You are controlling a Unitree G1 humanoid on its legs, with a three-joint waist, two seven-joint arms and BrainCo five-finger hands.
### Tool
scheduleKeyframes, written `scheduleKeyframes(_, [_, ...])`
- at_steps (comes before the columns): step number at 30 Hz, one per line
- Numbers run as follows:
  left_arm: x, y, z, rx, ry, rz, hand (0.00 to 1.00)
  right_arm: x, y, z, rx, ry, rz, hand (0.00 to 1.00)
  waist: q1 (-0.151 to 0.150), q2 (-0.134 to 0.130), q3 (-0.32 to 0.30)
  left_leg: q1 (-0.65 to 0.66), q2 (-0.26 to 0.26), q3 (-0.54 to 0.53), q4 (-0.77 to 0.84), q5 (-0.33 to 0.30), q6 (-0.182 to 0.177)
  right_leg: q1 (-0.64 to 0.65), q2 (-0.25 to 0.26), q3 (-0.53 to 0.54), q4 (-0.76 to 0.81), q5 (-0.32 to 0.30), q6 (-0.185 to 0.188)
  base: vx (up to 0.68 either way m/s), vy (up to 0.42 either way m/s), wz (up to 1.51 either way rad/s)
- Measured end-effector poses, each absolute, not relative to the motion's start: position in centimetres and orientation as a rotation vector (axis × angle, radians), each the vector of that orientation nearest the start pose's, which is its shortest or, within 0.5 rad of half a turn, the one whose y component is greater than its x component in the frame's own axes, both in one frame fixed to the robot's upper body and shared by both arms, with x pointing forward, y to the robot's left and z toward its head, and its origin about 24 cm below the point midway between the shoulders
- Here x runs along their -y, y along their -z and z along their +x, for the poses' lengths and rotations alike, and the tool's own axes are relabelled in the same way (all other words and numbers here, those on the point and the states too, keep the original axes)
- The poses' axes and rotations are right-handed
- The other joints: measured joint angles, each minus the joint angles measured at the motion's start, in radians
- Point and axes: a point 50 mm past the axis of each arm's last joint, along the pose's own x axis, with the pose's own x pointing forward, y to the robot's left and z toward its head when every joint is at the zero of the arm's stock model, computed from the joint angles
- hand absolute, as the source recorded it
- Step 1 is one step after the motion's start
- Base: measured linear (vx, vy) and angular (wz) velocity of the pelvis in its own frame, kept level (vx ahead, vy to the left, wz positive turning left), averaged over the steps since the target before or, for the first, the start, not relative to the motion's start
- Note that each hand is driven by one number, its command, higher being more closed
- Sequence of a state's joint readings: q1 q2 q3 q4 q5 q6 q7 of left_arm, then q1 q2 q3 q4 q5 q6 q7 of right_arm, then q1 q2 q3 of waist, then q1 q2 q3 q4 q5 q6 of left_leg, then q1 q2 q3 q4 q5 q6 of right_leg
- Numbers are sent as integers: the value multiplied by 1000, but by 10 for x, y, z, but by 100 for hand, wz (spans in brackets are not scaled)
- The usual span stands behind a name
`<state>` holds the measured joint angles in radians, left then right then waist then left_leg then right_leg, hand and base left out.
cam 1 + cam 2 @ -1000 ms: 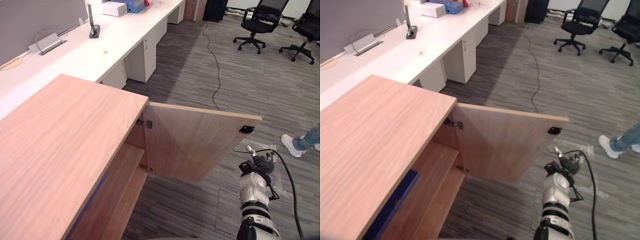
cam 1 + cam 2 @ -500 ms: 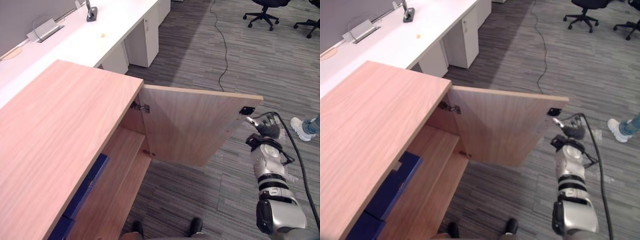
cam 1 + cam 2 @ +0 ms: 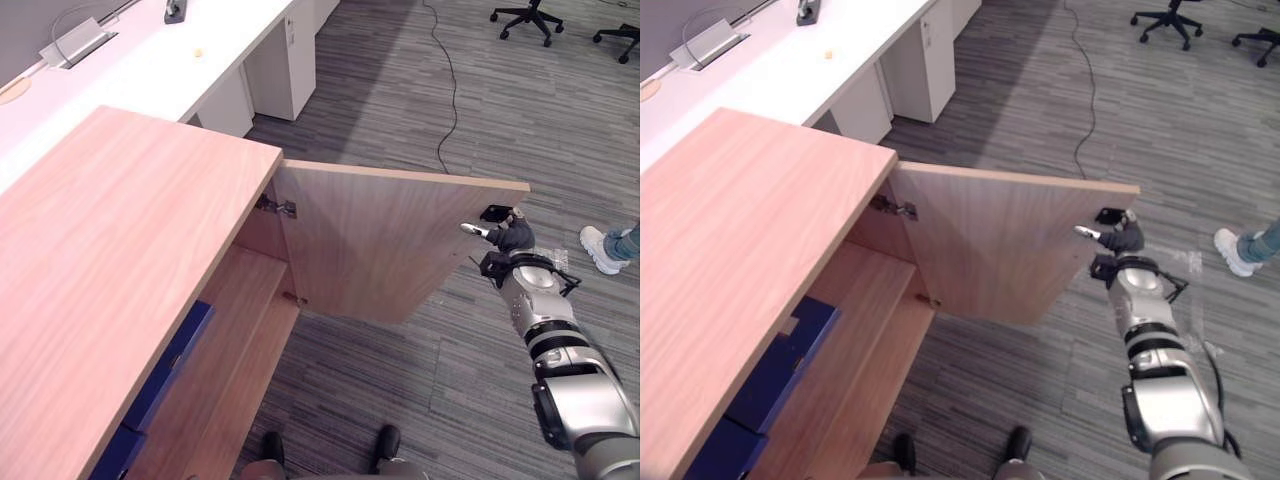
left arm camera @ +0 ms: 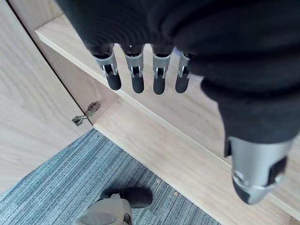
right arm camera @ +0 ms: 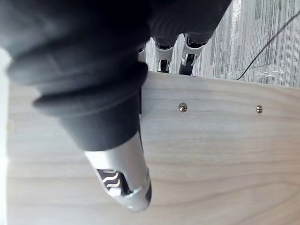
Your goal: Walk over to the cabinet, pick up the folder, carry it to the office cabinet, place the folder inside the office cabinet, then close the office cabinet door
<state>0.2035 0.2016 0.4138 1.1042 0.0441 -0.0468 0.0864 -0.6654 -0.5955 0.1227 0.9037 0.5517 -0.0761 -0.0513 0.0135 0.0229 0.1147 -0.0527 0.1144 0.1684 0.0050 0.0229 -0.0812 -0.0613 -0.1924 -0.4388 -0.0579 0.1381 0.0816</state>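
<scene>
Looking down at the office cabinet point(image 3: 120, 250), you find the blue folder point(image 3: 790, 355) on the shelf under the top panel, partly hidden by it. Its long axis runs along the cabinet front, one end pointing toward the hinge side. The open door point(image 3: 380, 245) stands between the folder and the right hand point(image 3: 510, 237), well apart from the folder. That hand sits at the door's free edge, near the top corner; you cannot tell whether it grips. The left hand point(image 4: 137, 82) hangs straight-fingered and holds nothing.
</scene>
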Motion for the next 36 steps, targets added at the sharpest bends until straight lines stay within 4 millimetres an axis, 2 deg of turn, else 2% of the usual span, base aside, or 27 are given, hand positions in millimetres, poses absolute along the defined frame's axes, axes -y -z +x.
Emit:
scheduleKeyframes(8, [-281, 152, 24, -1206, -570, 78, 0, 284, -98, 354, -85, 178, -117, 0, -21, 4, 21, 2, 22, -6, 1, 1, -9, 4, 25, 1, -8, -7, -10, -1, -3, -2])
scheduleKeyframes(11, [-282, 152, 27, -1204, -552, 104, 0, 277, -94, 337, -60, 76, -131, 0, -37, 6, 22, 3, 43, 1, 0, -3, -17, 2, 46, 6, -13, -11, -15, 32, -18, -10])
scheduleKeyframes(13, [-282, 151, 30, -1201, -538, 115, 0, 267, -90, 324, -61, -21, -149, 0, -60, 6, 22, 6, 57, 9, 1, -7, -22, 2, 60, 13, -16, -13, -18, 51, -27, -15])
scheduleKeyframes(17, [-282, 151, 38, -1187, -512, 133, 0, 248, -76, 302, -104, -223, -207, 0, -78, 6, 20, 36, 84, 50, 3, -21, -42, 8, 87, 45, -17, -20, -26, 17, -21, -34])
scheduleKeyframes(18, [-281, 150, 44, -1172, -503, 134, 0, 242, -68, 294, -141, -302, -233, 0, -81, 6, 18, 38, 92, 53, 5, -22, -45, 9, 94, 49, -17, -24, -28, -14, -48, -15])
scheduleKeyframes(19, [-281, 149, 55, -1146, -486, 143, 0, 232, -47, 279, -236, -425, -258, 0, -80, 6, 18, 38, 105, 53, 7, -20, -52, 9, 109, 49, -19, -27, -33, -29, -68, -8])
scheduleKeyframes(21, [-280, 148, 65, -1127, -460, 156, 0, 204, -15, 258, -352, -622, -308, 0, -75, 6, 16, 38, 124, 49, 6, -13, -65, 10, 127, 46, -19, -33, -42, -28, -69, 1])
scheduleKeyframes(22, [-280, 148, 68, -1123, -458, 155, 0, 200, -8, 251, -384, -668, -315, 0, -73, 6, 15, 39, 128, 46, 6, -11, -67, 10, 130, 45, -19, -35, -44, -11, -66, 7])
scheduleKeyframes(23, [-279, 147, 73, -1111, -452, 157, 0, 182, 10, 235, -442, -778, -294, 0, -61, 7, 11, 38, 137, 42, 2, -6, -76, 10, 140, 42, -19, -37, -47, -3, -50, 7])
scheduleKeyframes(26, [-277, 147, 75, -1107, -448, 153, 0, 142, 32, 210, -487, -948, -232, 0, -42, 9, -1, 36, 142, 35, -3, 1, -82, 12, 146, 35, -21, -38, -50, 11, -28, 8])
scheduleKeyframes(29, [-276, 148, 74, -1110, -453, 151, 0, 130, 41, 196, -516, -1022, -223, 0, -18, 6, -22, 36, 136, 29, -7, 3, -81, 16, 141, 30, -24, -38, -50, 30, 12, 8])
scheduleKeyframes(32, [-277, 148, 72, -1114, -463, 154, 0, 129, 46, 190, -536, -1073, -284, 0, -11, -8, -33, 36, 129, 21, -18, 11, -78, 16, 134, 23, -24, -38, -50, 28, 27, 10])
scheduleKeyframes(36, [-280, 147, 71, -1113, -483, 144, 0, 141, 62, 160, -700, -1257, -356, 0, 6, -48, -55, 34, 120, -1, -36, 27, -77, 22, 128, 0, -25, -38, -50, 20, 24, 16])
